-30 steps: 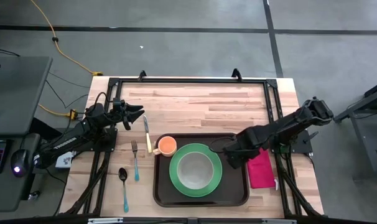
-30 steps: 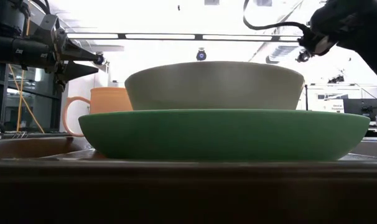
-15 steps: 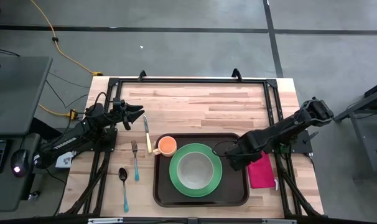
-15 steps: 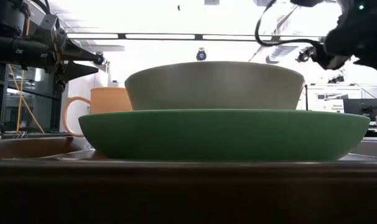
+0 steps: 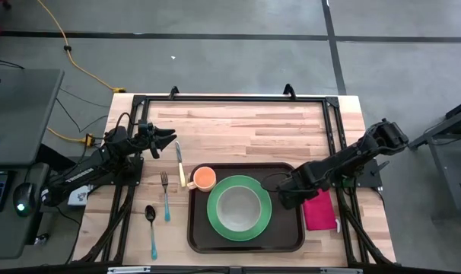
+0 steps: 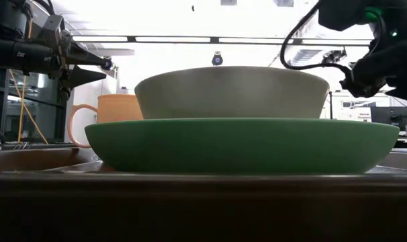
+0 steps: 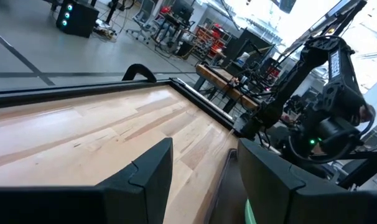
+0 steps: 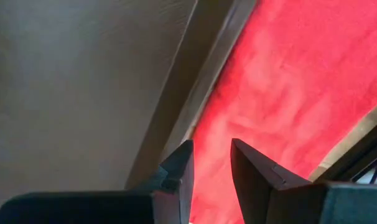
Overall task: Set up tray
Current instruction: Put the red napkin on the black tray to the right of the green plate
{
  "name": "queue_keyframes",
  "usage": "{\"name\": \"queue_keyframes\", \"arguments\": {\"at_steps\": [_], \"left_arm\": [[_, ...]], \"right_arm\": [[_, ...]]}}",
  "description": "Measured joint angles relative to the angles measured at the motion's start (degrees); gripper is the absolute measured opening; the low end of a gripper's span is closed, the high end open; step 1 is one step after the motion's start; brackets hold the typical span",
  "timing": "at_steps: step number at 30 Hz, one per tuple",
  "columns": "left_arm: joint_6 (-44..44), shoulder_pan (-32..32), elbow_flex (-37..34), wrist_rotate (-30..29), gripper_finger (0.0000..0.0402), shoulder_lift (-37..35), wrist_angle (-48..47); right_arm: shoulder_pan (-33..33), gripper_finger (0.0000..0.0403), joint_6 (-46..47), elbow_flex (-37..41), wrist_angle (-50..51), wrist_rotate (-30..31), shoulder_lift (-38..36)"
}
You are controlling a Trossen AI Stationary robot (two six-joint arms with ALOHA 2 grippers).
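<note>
Hovering my right pincer point(image 8: 208, 163) (fingers slightly parted, empty) over the tray point(image 8: 83, 87) rim, napkin point(image 8: 288, 93) just beyond; left pincer point(image 5: 168, 138) spread.

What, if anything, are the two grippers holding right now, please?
Nothing. The left gripper hovers open over bare table; the right gripper hangs open over the napkin beside the tray, nothing between its jaws.

A grey concrete floor point(image 5: 238, 57) with dark seam lines surrounds the wooden table point(image 5: 246, 125). A yellow cable point(image 5: 71, 53) snakes across it. A dark desk point(image 5: 17, 114) stands at one side. Bright ceiling light strips point(image 6: 176, 39) glow overhead, with cluttered workbenches point(image 7: 238, 81) beyond.
</note>
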State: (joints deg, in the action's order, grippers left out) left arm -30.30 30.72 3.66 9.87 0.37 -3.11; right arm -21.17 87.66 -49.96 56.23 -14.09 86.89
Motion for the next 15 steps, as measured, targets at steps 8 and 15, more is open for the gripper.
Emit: {"name": "queue_keyframes", "arguments": {"at_steps": [8, 15], "left_arm": [[-0.6, 0.0, 0.0, -0.1, 0.0211, 0.0, 0.0], [-0.5, 0.0, 0.0, -0.1, 0.0211, 0.0, 0.0]], "right_arm": [[0.0, 0.0083, 0.0, 0.3, 1.2, 0.6, 0.0], [0.0, 0.0083, -0.1, 1.6, 0.2, 1.5, 0.0]]}}
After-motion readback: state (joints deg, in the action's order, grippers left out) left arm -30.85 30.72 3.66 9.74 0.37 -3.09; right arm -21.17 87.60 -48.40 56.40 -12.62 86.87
